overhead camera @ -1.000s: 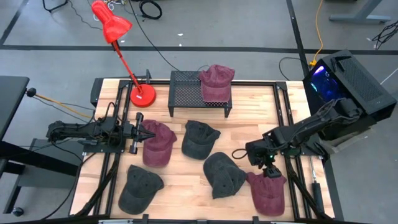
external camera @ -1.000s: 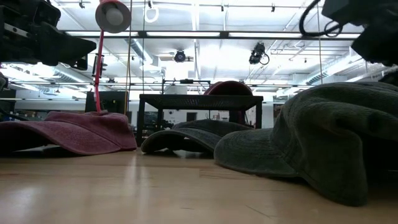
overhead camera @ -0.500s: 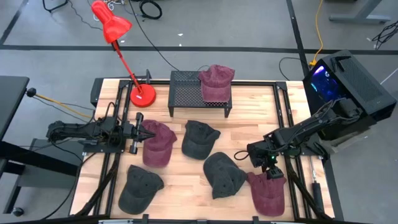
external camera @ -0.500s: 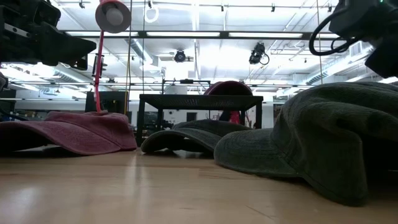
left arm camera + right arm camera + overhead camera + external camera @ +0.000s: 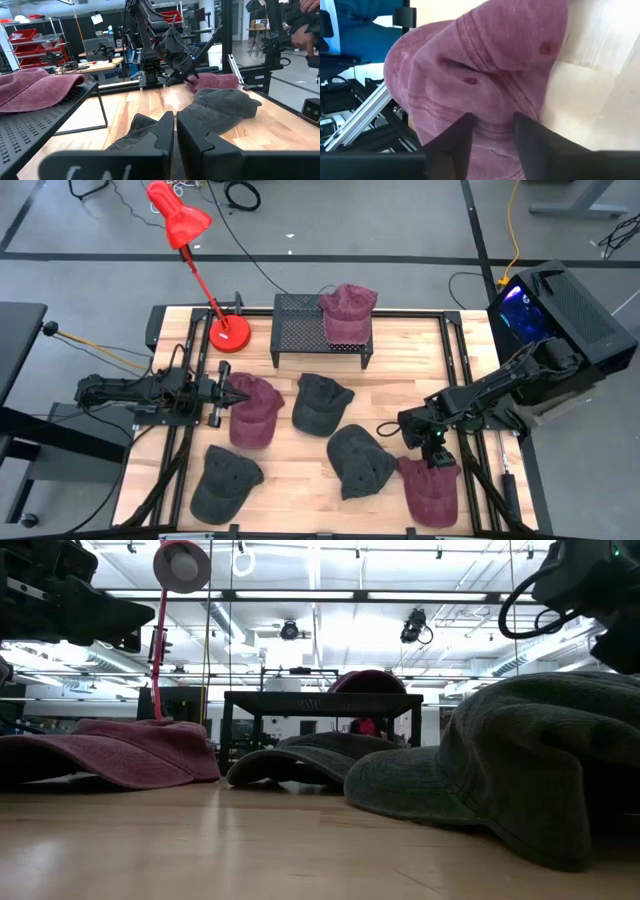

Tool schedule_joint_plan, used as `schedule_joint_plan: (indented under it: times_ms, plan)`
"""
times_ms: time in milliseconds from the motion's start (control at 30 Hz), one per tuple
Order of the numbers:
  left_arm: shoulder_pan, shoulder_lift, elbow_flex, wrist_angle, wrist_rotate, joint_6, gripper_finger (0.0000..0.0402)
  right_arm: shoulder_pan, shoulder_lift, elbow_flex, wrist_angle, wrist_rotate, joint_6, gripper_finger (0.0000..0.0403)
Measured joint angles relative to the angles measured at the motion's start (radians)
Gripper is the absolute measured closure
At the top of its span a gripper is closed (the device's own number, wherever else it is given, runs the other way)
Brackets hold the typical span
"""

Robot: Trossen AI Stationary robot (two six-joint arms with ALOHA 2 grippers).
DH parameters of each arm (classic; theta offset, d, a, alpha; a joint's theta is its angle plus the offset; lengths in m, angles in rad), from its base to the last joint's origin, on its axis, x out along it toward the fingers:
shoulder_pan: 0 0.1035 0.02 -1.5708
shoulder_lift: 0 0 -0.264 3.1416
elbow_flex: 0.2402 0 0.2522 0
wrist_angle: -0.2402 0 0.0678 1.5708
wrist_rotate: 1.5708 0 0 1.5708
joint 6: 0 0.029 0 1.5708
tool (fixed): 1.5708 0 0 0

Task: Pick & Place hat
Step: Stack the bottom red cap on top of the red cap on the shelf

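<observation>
Cloth of a maroon cap (image 5: 485, 65) bunches between the right hand's (image 5: 492, 131) part-open fingers near the wooden desk's (image 5: 400, 370) right front corner.

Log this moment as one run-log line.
stage: grasp | right gripper: down on maroon hat at front right, fingers astride its fabric | left gripper: shut, waiting at table's left | rack: one maroon hat

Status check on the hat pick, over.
Right end effector down on the maroon cap at the table's front right, fingers astride its fabric, not yet clamped. Left end effector shut, idle by the left edge. Nothing blocking.
</observation>
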Motion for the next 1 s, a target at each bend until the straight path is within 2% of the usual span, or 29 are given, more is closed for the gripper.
schedule_joint_plan:
  times_ms: [467,733,1000]
  plan:
    - [0.0,0.0,0.0,0.0,0.0,0.0,0.0374,0.0,0.0,0.0,0.087,-0.002,0.088,0.0392]
    - [0.0,0.0,0.0,0.0,0.0,0.0,0.0374,0.0,-0.009,0.002,0.077,-0.001,0.143,0.0399]
    - [0.0,0.0,0.0,0.0,0.0,0.0,0.0374,0.0,-0.073,0.044,0.012,0.0,0.149,0.0401]
